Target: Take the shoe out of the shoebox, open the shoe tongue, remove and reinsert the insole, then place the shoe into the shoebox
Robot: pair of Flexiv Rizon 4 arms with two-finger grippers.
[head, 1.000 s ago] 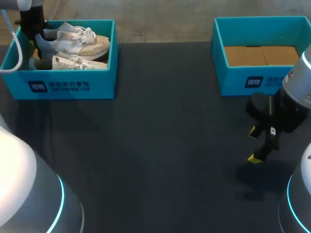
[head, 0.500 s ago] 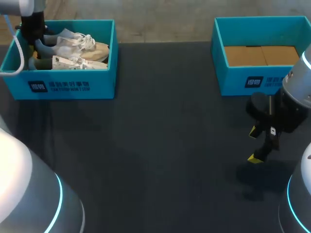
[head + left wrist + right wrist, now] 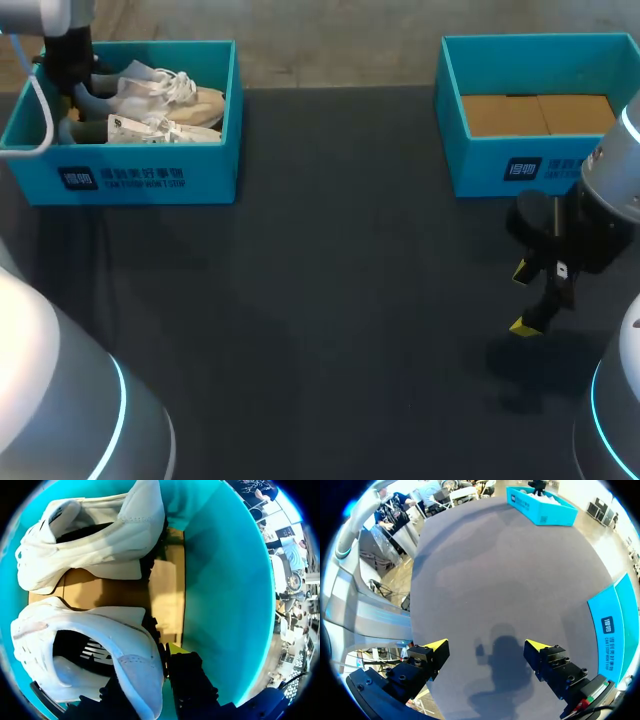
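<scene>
The shoe (image 3: 160, 85) has shifted slightly in the left shoebox (image 3: 140, 170), left jaws clamped on its heel; right jaws apart above the desk (image 3: 320, 330).

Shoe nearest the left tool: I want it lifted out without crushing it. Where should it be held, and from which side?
Probably the heel collar, from above: the shoe sits opening-up with its heel by the box wall, so that stiff rim is exposed to straddle.
</scene>
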